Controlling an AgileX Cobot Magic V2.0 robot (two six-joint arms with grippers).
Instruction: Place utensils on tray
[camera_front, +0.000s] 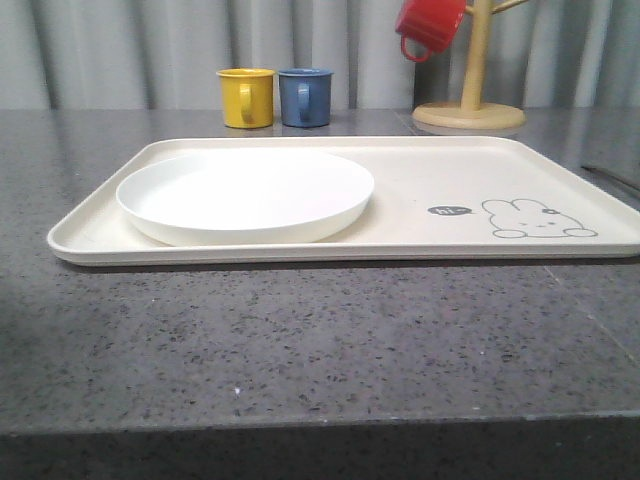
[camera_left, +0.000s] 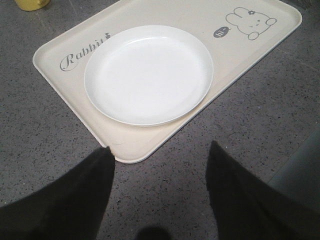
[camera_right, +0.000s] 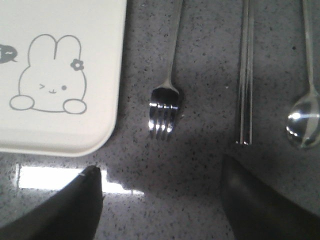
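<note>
The cream tray (camera_front: 440, 170) with a rabbit drawing lies across the dark counter; it also appears in the left wrist view (camera_left: 60, 50) and the right wrist view (camera_right: 100, 60). Beside its rabbit corner lie three silver utensils: a fork (camera_right: 164, 107), a long flat bar-like piece (camera_right: 245, 75) and a spoon (camera_right: 304, 120). One thin end of a utensil (camera_front: 612, 176) shows at the counter's right edge. My right gripper (camera_right: 159, 172) hovers open just short of the fork's tines, holding nothing. Over bare counter by the tray's near corner, my left gripper (camera_left: 160, 150) is open and empty.
A round white plate (camera_front: 245, 193) sits on the tray's left half. Behind the tray stand a yellow mug (camera_front: 246, 97) and a blue mug (camera_front: 305, 97). A wooden mug tree (camera_front: 470, 100) at the back right carries a red mug (camera_front: 430, 25).
</note>
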